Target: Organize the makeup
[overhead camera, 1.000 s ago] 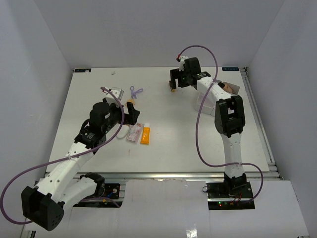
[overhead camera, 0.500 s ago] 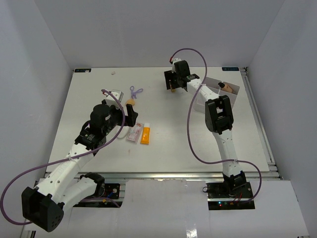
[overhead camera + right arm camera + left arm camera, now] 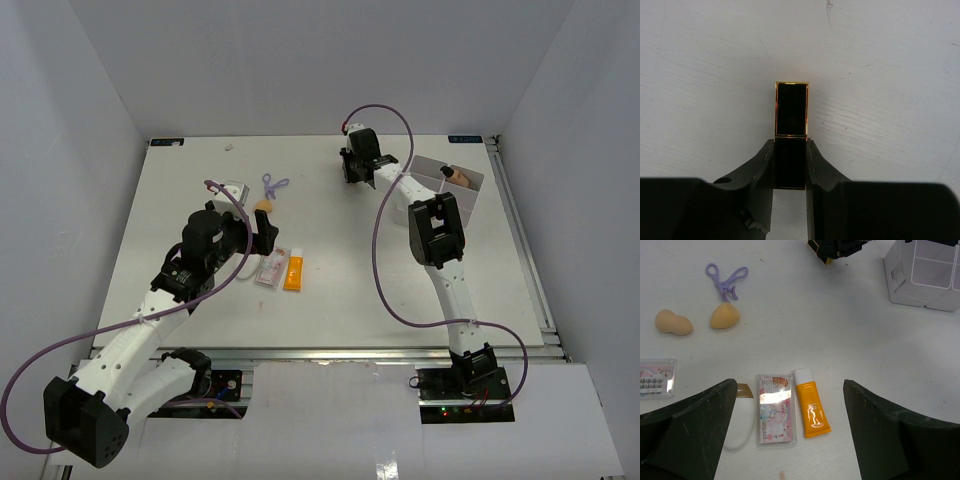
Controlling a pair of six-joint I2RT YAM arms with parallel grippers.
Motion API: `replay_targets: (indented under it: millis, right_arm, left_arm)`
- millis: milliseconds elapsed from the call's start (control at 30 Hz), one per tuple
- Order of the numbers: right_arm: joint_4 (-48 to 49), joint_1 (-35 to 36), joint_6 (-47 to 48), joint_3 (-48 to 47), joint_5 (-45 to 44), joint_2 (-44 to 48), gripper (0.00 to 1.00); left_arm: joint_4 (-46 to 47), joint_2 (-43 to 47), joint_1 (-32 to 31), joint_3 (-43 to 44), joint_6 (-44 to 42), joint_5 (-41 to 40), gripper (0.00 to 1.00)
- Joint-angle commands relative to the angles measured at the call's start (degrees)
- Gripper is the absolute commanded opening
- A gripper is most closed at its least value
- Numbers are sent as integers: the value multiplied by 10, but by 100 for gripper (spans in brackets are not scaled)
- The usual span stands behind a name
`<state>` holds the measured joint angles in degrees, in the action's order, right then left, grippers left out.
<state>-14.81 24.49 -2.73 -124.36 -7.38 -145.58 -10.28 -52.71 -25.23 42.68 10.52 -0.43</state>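
Bright, even overhead light in every view; white walls and surface look slightly washed out from above. Shadows soft, short and faint. Top view sharp throughout. Left wrist view sharp mid-frame, glare patch on pink packet; left pincer dark and soft-edged at the bottom. Right wrist view: lipstick crisp, gold rim glinting, surface grain clear; right pincer blurred, near black, no detail
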Motion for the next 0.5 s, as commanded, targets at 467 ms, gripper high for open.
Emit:
replay_targets:
  millis: [467]
  right_arm:
    - [12, -13, 296, 335, 236, 404, 8]
  left_arm:
    - [6, 44, 2, 1, 3, 25, 98]
